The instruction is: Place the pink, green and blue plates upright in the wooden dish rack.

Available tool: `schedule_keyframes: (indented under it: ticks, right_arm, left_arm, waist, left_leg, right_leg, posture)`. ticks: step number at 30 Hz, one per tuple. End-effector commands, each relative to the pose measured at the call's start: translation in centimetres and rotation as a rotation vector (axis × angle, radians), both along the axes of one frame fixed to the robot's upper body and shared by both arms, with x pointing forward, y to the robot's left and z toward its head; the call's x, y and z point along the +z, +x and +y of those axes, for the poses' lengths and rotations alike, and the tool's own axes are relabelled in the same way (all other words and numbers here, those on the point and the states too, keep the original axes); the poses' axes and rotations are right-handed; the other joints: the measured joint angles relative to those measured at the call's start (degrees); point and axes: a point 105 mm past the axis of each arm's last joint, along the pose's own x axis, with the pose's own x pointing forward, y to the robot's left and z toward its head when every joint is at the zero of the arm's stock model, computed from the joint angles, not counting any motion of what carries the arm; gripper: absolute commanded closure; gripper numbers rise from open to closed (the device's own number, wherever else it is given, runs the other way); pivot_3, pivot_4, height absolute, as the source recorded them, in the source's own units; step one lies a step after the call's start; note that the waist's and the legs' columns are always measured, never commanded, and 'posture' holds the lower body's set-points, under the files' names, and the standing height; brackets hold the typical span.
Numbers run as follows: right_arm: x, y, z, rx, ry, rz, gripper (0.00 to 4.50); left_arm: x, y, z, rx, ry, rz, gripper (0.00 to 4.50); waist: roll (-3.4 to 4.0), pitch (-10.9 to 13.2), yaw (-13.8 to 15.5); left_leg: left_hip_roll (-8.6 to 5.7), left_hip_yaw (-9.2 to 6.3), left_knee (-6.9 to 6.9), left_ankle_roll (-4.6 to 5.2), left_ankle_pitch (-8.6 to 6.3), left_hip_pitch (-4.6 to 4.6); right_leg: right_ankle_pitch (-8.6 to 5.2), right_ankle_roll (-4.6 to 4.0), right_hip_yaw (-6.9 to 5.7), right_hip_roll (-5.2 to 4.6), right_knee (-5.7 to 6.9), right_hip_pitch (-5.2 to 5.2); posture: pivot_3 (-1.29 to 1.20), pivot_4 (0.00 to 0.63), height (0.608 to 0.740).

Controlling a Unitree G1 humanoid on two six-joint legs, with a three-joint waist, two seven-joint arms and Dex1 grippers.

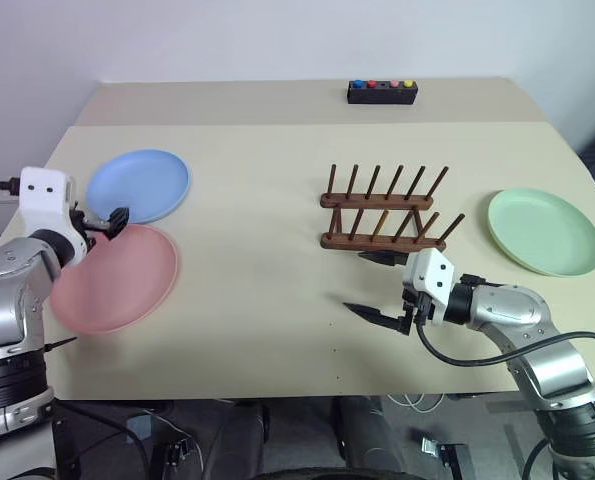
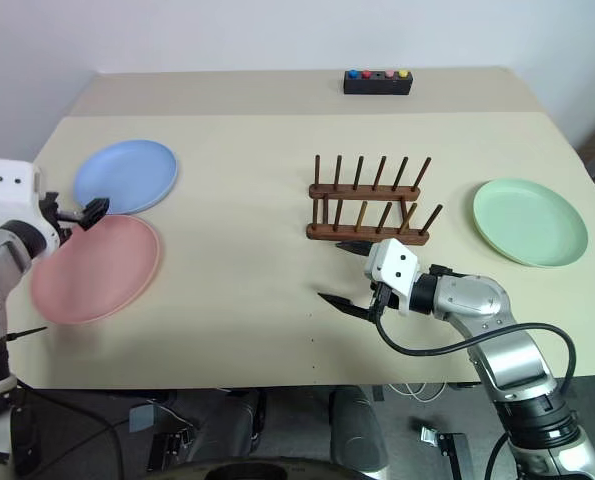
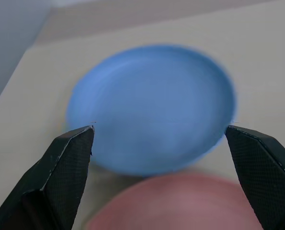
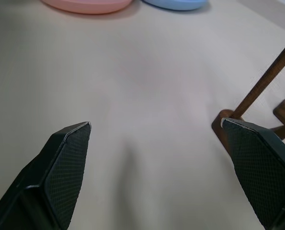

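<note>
Beige tabletop [image 1: 257, 220] carries the empty wooden dish rack [image 1: 382, 212] near its middle. Green plate [image 1: 544, 230] lies flat right of the rack; blue plate [image 1: 138, 185] and pink plate [image 1: 115, 277] lie touching, well left. A black button box [image 1: 382, 92] sits behind the rack. Right gripper [image 1: 380, 288] hovers just in front of the rack, fingers spread; left gripper [image 1: 105, 218] gapes over the pink plate's rim.
</note>
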Motion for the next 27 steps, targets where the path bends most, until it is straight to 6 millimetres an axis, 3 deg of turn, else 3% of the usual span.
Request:
schedule_keyframes:
  ticks: [1, 5, 10, 15, 18, 25, 27]
  right_arm:
    - [0.9, 0.0, 0.1, 0.033, 0.001, -0.042, 0.05]
    - [0.4, -0.2, 0.0, 0.036, -0.012, -0.035, 0.05]
    - [0.7, -0.6, 0.1, 0.05, 0.003, -0.032, 0.05]
    - [1.2, -1.4, 0.2, 0.088, 0.043, -0.009, 0.05]
    - [1.0, -1.3, 0.2, 0.078, 0.038, -0.008, 0.0]
    - [0.6, -1.2, 0.2, 0.072, 0.031, -0.002, 0.0]
    - [0.7, -1.1, 0.2, 0.071, 0.03, -0.004, 0.0]
  left_arm:
    - [-0.5, -1.7, 3.4, 0.167, -0.001, 0.077, 0.04]
    - [-2.4, -3.3, 6.6, 0.328, -0.05, 0.187, 0.04]
    - [-3.5, -4.0, 7.5, 0.391, -0.093, 0.255, 0.04]
    - [-4.7, -4.1, 6.6, 0.353, -0.119, 0.32, 0.04]
    - [-4.8, -4.1, 6.1, 0.344, -0.129, 0.319, 0.83]
    - [-4.0, -3.7, 5.1, 0.309, -0.136, 0.287, 4.38]
    - [-3.8, -3.6, 4.9, 0.297, -0.139, 0.277, 4.44]
  waist:
    - [-0.01, 0.0, 0.0]
    - [-0.06, 0.0, -0.2]
    - [-0.12, 0.0, 0.2]
    - [-0.13, 0.0, 0.1]
    - [-0.13, 0.0, 0.0]
    - [-0.11, 0.0, 0.1]
    - [-0.13, 0.0, 0.2]
  left_leg:
    - [0.0, 0.0, 0.0, 0.0, 0.0, 0.0]
    - [0.01, 0.0, -0.03, -0.01, 0.0, -0.03]
    - [0.01, 0.0, 0.0, -0.02, 0.01, -0.07]
    - [0.01, 0.0, -0.01, -0.03, 0.01, -0.06]
    - [0.01, 0.0, -0.01, -0.03, 0.01, -0.06]
    - [0.01, 0.01, -0.01, -0.03, 0.01, -0.06]
    - [0.01, 0.0, 0.0, -0.08, 0.04, -0.04]
  right_leg:
    - [0.0, 0.0, 0.0, 0.0, 0.0, 0.0]
    - [0.0, -0.02, 0.0, 0.01, 0.03, -0.1]
    - [0.01, -0.02, 0.0, 0.0, 0.04, -0.1]
    - [0.01, -0.02, 0.0, 0.0, 0.04, -0.1]
    - [0.02, -0.03, 0.0, 0.0, 0.05, -0.11]
    - [0.02, -0.03, 0.0, 0.0, 0.06, -0.11]
    - [0.02, -0.04, -0.01, 0.0, 0.09, -0.1]
  posture:
    - [0.0, 0.15, 0.74]
    - [0.0, 0.15, 0.74]
    - [0.0, 0.15, 0.74]
    - [0.0, 0.15, 0.74]
    - [0.0, 0.15, 0.74]
    - [0.0, 0.15, 0.74]
    - [0.0, 0.15, 0.74]
